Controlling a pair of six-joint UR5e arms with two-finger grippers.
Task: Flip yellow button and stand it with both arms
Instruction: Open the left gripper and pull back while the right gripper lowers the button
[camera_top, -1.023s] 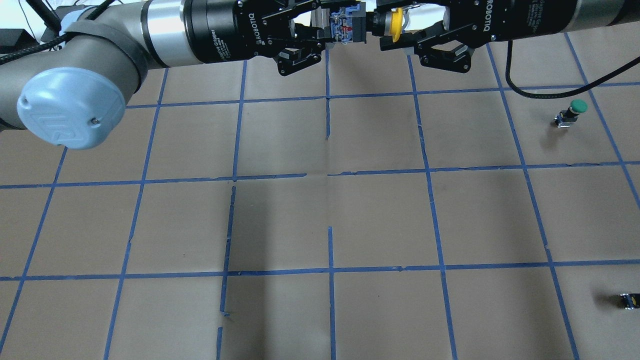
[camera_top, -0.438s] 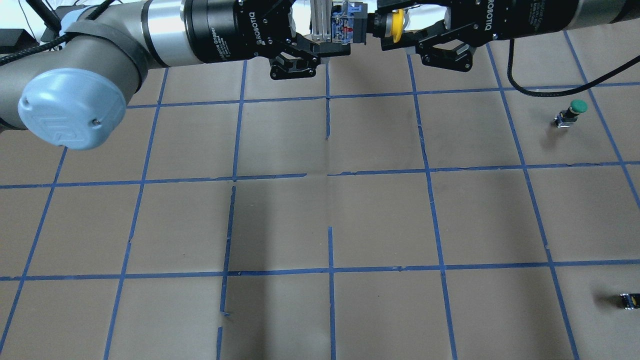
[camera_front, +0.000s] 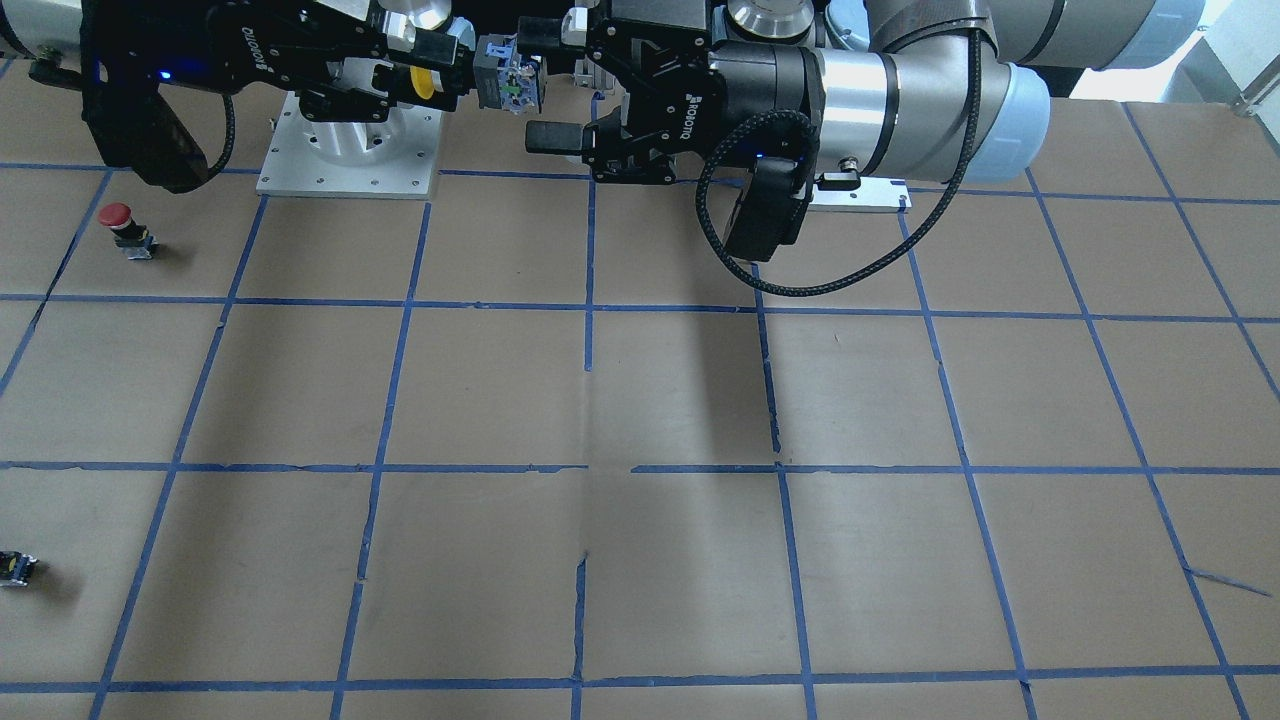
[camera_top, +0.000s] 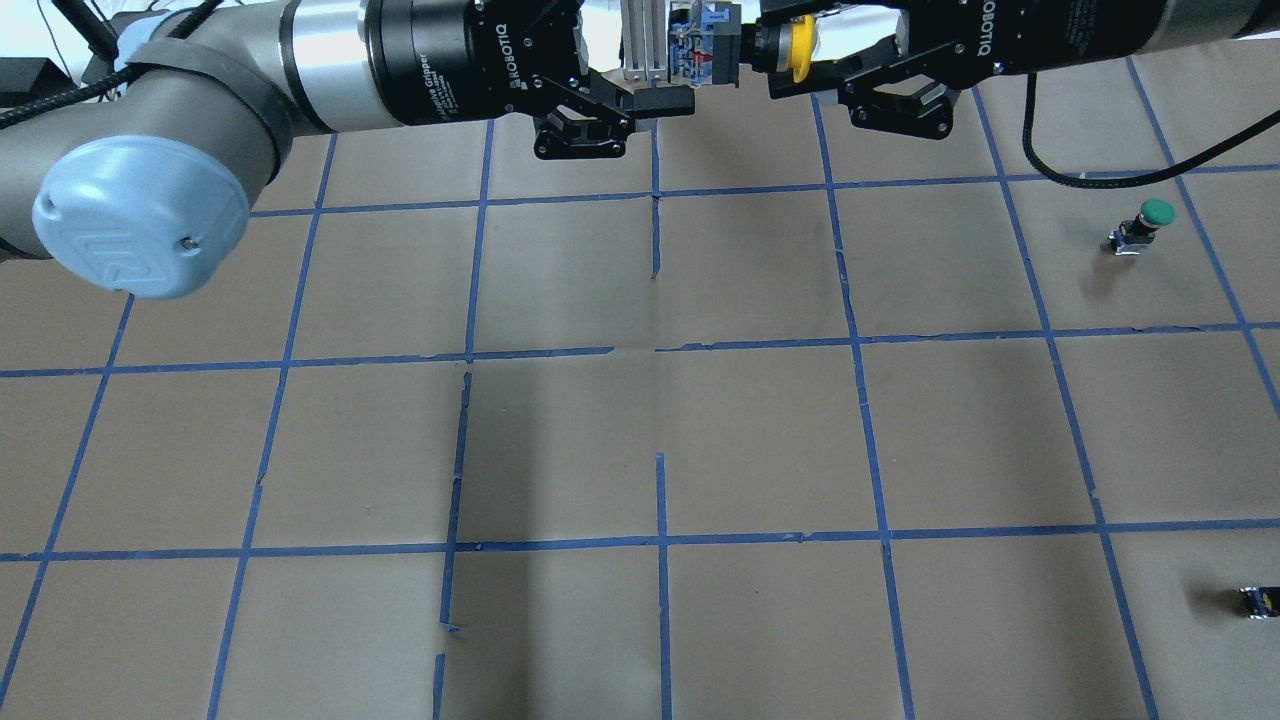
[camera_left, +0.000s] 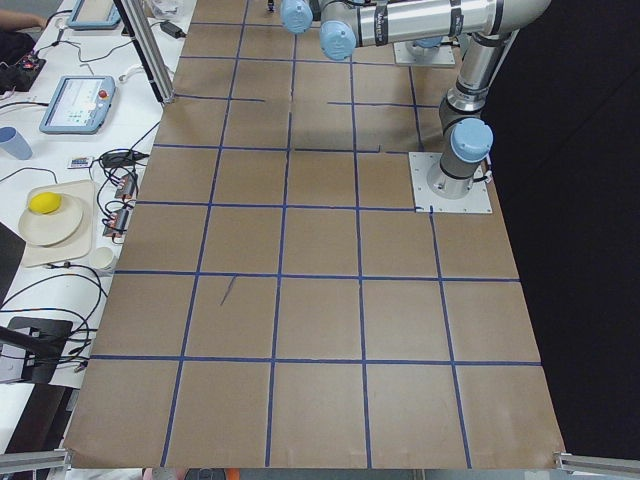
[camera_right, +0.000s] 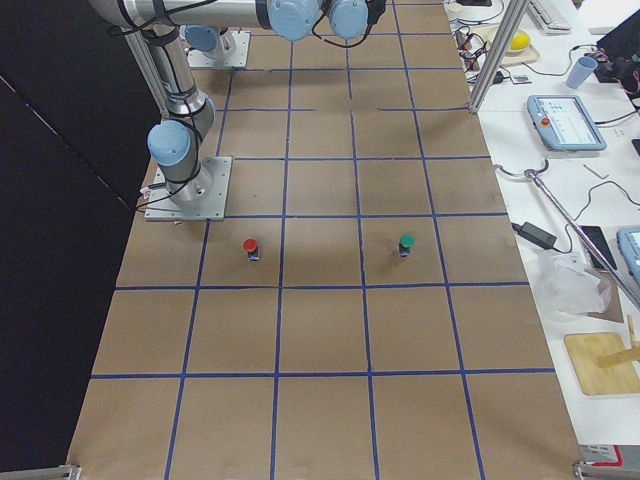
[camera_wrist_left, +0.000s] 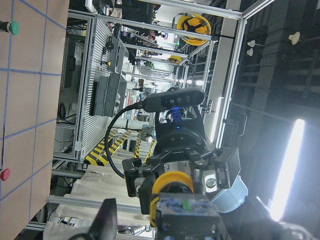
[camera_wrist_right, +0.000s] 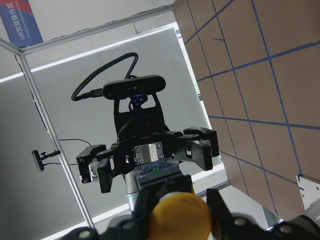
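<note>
My right claw (camera_top: 772, 50) is clamped on the yellow button (camera_top: 710, 55) at its cap end. It holds the button level in the air above the taped table (camera_top: 760, 430), with the blocky body pointing at my left claw (camera_front: 535, 85). My left claw is spread wide, one finger on either side of that body, and as far as I can see neither touches it. A green-capped button (camera_top: 1150, 222) and a red-capped button (camera_front: 122, 225) stand on the brown paper. On the side bench, a pale plate (camera_left: 55, 240) holds a yellow lump (camera_left: 44, 204).
</note>
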